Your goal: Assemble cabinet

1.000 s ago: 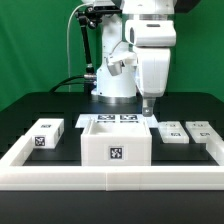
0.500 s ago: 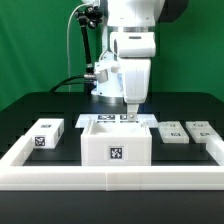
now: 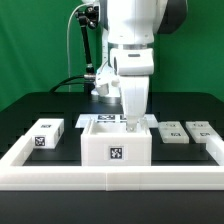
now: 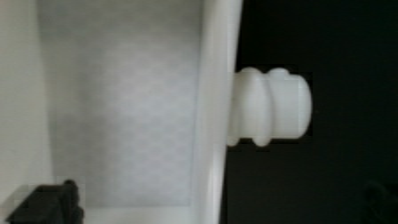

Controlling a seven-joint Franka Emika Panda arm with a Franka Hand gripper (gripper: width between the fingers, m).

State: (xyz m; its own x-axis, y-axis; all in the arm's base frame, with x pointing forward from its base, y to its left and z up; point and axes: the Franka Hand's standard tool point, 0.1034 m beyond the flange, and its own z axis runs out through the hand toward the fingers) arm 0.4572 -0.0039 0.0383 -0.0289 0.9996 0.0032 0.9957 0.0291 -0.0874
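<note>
The white cabinet body (image 3: 115, 146), an open-topped box with a marker tag on its front, stands at the front centre of the table. My gripper (image 3: 132, 121) hangs just above the body's back wall, towards the exterior view's right. In the wrist view the body's white wall (image 4: 221, 60) runs through the frame, with a round white knob (image 4: 270, 107) sticking out of its outer side. One dark fingertip (image 4: 50, 205) shows over the body's inside; the other is lost against the dark table. The jaws stand wide apart, on either side of the wall (image 4: 217, 200), and hold nothing.
A small white tagged block (image 3: 45, 135) lies at the exterior view's left. Two flatter white tagged pieces (image 3: 173, 133) (image 3: 202, 131) lie at the right. The marker board (image 3: 118, 119) lies behind the body. A raised white rim (image 3: 110, 176) runs along the table's front.
The arm has moved to the exterior view's left and lowered, from above the marker board's right end to over the cabinet body's back wall.
</note>
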